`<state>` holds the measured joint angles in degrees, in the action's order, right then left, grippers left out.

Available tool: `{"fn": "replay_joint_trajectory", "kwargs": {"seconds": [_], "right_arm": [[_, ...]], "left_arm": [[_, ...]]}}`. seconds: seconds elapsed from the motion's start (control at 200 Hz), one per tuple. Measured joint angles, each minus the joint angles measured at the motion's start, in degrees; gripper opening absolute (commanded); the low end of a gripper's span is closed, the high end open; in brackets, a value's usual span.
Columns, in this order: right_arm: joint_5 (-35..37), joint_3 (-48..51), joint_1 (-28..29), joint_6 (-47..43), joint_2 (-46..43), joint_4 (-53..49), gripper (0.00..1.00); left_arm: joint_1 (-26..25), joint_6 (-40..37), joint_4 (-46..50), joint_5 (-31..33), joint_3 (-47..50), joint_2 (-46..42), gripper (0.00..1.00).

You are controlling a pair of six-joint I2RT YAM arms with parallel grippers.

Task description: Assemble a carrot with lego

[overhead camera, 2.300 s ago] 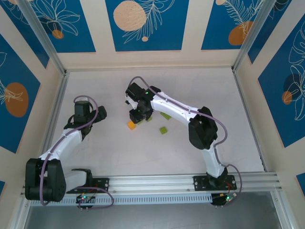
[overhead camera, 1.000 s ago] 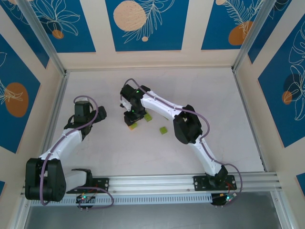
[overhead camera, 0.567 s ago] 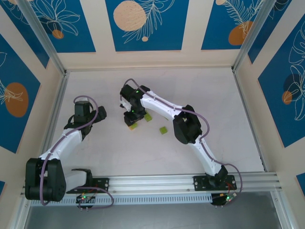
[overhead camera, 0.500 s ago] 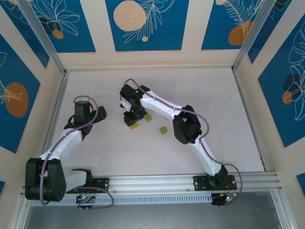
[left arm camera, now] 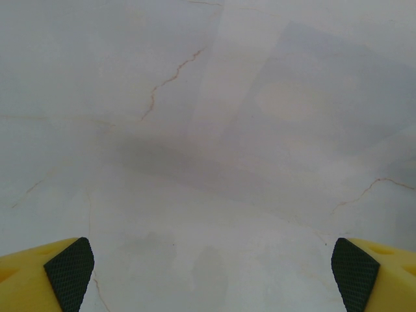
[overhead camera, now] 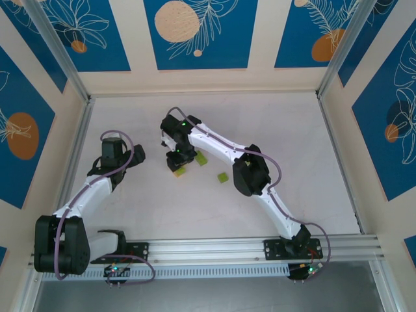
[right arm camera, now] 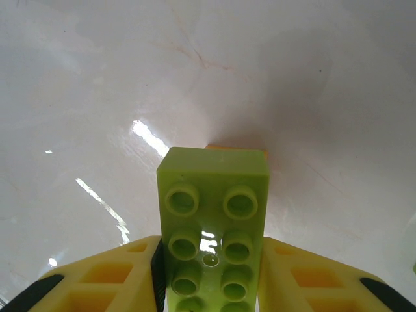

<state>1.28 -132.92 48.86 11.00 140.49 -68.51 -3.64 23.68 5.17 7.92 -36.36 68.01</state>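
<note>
My right gripper (right arm camera: pixel 211 276) is shut on a lime-green rectangular lego brick (right arm camera: pixel 213 221), studs facing the wrist camera. A sliver of the orange brick (right arm camera: pixel 235 149) peeks out right behind the green brick's far end; I cannot tell whether the two are joined as a carrot. From above, the right gripper (overhead camera: pixel 175 161) points down at the table's middle left, with the green brick (overhead camera: pixel 180 171) at its tip. The left gripper (overhead camera: pixel 138 155) hovers to the left of it. In the left wrist view the left gripper (left arm camera: pixel 211 276) is open over bare table.
Two loose lime-green bricks lie right of the right gripper: a rectangular one (overhead camera: pixel 202 158) close by and a square one (overhead camera: pixel 223 177) nearer the front. The white table (overhead camera: pixel 292 143) is walled at the back and on both sides.
The right gripper has shifted slightly left and down with the green brick in it. The orange brick, plainly seen earliest, is now partly covered from above. The left arm has not moved.
</note>
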Motion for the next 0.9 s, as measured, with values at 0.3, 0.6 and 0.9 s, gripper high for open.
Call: {"fn": "replay_joint_trajectory", "kwargs": {"seconds": [0.3,0.6,0.9], "right_arm": [[0.0,-1.7,0.2,1.5,0.4,-2.0,0.39],[-0.2,-3.5,0.4,1.7,1.5,-3.0,0.39],[-0.2,-4.7,0.6,1.9,2.3,-3.2,0.39]], "left_arm": [[0.0,0.0,0.0,0.1,0.0,0.0,0.97],[0.0,0.0,0.0,0.1,0.0,0.0,0.97],[0.0,0.0,0.0,0.1,0.0,0.0,0.97]]}}
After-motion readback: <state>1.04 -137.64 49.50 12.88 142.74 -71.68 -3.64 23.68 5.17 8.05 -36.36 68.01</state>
